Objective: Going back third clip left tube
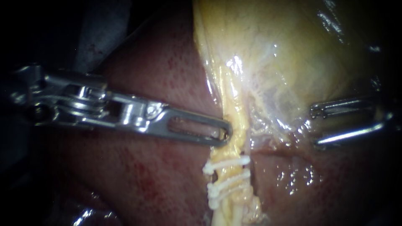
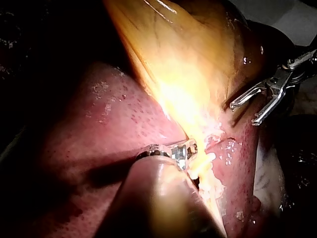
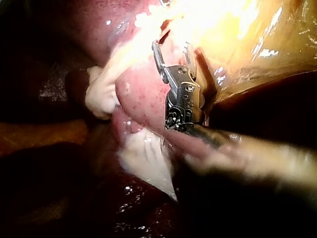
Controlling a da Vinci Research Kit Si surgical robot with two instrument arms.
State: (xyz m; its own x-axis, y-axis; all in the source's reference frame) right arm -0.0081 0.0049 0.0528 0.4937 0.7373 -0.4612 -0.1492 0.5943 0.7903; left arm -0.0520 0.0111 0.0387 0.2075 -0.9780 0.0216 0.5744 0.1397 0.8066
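Closest in the endoscope view, my left instrument (image 1: 222, 133) lies across the liver (image 1: 159, 67), its tip touching the left side of the yellow tube (image 1: 232, 104); whether it is open or closed I cannot tell. Three white clips (image 1: 228, 181) cross that tube just nearer than the tip. My right instrument (image 1: 320, 125) sits well to the right, jaws spread, at the gallbladder (image 1: 293, 54) edge.

Left wrist view: the left instrument's tip is just beside the clips, and the right instrument is spread, well apart.

Right wrist view: two spread jaws meet bright tissue.

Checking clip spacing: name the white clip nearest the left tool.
The top clip, just below the left tool; the other clips sit lower on the tube.
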